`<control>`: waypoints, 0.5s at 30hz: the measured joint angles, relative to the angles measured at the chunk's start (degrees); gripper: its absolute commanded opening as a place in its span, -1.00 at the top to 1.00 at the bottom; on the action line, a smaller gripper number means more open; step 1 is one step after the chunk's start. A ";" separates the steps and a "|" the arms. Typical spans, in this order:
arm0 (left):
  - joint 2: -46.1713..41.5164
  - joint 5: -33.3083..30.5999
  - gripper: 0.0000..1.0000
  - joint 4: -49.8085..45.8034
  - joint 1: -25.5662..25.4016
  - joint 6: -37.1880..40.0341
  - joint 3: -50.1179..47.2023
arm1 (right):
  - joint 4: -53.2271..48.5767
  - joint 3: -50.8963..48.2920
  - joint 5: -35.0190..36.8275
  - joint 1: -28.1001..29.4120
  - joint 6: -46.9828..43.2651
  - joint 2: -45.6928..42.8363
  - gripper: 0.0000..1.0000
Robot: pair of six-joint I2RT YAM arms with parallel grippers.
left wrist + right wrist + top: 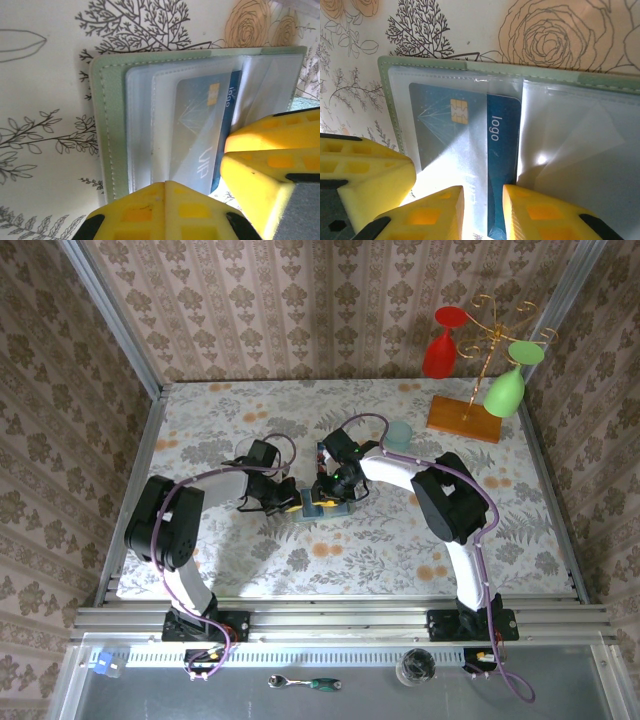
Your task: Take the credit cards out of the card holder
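A dark blue credit card [502,145], with a gold chip and the word "logo" in white, sticks partly out of a clear sleeve [445,150] of the pale green card holder [384,100]. The holder lies open and flat on the flowered tablecloth [470,30] at the middle of the table. Plastic and glare cloud most of the card. One bare strip shows along its edge, and its near end is cut off behind yellow fingertips. Whether other cards sit in the sleeves behind cannot be made out.

The right gripper [482,191] stands over that bare strip, its jaws a little apart with the strip running into the gap. Whether the tips touch the card is hard to tell. The left gripper [165,192], jaws closed together on nothing, sits over the holder's edge just beside the right. From above, the two grippers meet over the holder and cover only part of it.

Well apart, toward the far right, stand a pale teal cup [399,433] and a wooden stand [463,418] hung with a red glass [440,345] and a green glass [505,390].
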 measured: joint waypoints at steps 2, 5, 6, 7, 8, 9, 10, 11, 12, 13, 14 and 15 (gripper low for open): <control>0.39 -0.07 1.00 0.00 0.00 0.20 0.00 | 0.31 -0.02 -0.50 0.00 0.17 0.00 0.45; 0.76 -0.22 1.00 0.00 0.00 0.39 -0.02 | 0.85 -0.35 -1.49 0.00 0.37 0.00 0.45; 0.76 -0.24 1.00 -0.02 0.00 0.44 -0.02 | 1.22 -0.66 -1.70 0.00 0.39 0.00 0.45; 0.76 -0.26 1.00 -0.02 0.00 0.55 -0.02 | 1.57 -0.90 -1.97 0.00 0.44 0.02 0.45; 0.76 -0.28 1.00 -0.02 0.00 0.59 -0.02 | 1.84 -1.11 -2.27 0.00 0.57 0.00 0.46; 0.76 -0.28 1.00 -0.04 0.00 0.61 -0.02 | 2.03 -1.25 -2.60 0.00 0.61 0.00 0.47; 0.76 -0.28 1.00 -0.07 0.00 0.66 -0.02 | 2.19 -1.33 -2.78 -0.02 0.63 0.00 0.49; 0.76 -0.35 1.00 -0.11 0.02 0.79 -0.02 | 2.36 -1.44 -2.84 -0.04 0.72 0.00 0.53; 0.76 -0.42 1.00 -0.20 0.13 0.83 -0.02 | 2.47 -1.46 -2.89 -0.04 0.87 0.00 0.57; 0.76 -0.42 1.00 -0.28 0.22 0.90 -0.02 | 2.56 -1.46 -3.02 -0.02 1.01 0.02 0.58; 0.79 -0.42 1.00 -0.35 0.26 1.01 -0.02 | 2.75 -1.53 -3.26 0.00 1.25 0.02 0.61; 0.79 -0.42 1.00 -0.42 0.26 1.03 -0.02 | 3.04 -1.60 -3.58 0.00 1.31 0.02 0.63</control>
